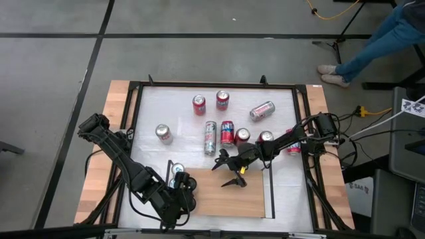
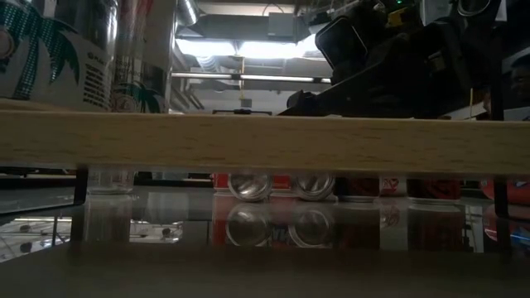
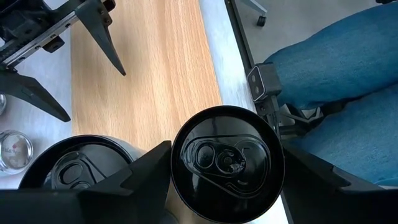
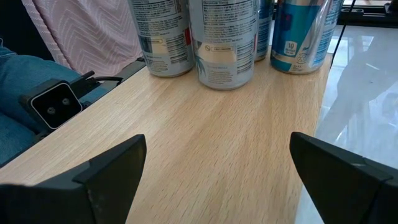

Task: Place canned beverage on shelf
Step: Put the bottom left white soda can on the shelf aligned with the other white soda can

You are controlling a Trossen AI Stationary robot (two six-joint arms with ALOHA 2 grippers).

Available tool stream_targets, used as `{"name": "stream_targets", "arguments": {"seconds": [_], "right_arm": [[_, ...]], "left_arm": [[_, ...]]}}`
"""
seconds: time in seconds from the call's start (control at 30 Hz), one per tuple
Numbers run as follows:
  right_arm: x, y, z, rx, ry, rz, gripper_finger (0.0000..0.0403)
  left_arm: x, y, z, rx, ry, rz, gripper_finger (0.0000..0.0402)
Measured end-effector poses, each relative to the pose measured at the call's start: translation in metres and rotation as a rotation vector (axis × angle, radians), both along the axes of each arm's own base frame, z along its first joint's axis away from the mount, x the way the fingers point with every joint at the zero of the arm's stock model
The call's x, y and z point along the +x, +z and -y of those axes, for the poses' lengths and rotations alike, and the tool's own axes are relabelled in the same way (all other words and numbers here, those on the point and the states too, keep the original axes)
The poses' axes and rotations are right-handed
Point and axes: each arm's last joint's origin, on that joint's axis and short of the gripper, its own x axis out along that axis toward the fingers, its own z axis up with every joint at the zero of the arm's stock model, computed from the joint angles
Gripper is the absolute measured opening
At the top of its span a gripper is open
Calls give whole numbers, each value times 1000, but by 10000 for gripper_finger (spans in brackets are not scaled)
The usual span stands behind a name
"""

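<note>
The shelf is a light-wood panel at the table's front. My left gripper is at its left end, shut on a canned beverage with a dark top, one finger on each side. A second can stands right beside it. In the low view both cans appear to rest on the shelf's top. My right gripper hovers over the shelf's far edge, open and holding nothing. In its wrist view the right gripper faces several cans across the bare wood.
Several loose cans stand or lie on the white tabletop behind the shelf, one farther left. A small black camera box sits at the shelf's front edge. A person's blue-jeaned legs are close to the table's front.
</note>
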Motion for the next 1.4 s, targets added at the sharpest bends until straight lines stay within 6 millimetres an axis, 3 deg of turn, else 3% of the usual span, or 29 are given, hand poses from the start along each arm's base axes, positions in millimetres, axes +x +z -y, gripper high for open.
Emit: {"name": "stream_targets", "arguments": {"seconds": [1.17,1.4], "right_arm": [[0,0,0,0,0,0,386],[0,0,0,0,0,0,386]], "left_arm": [[3,1,2,-20,1,28,241],[3,1,2,-8,10,36,275]]}}
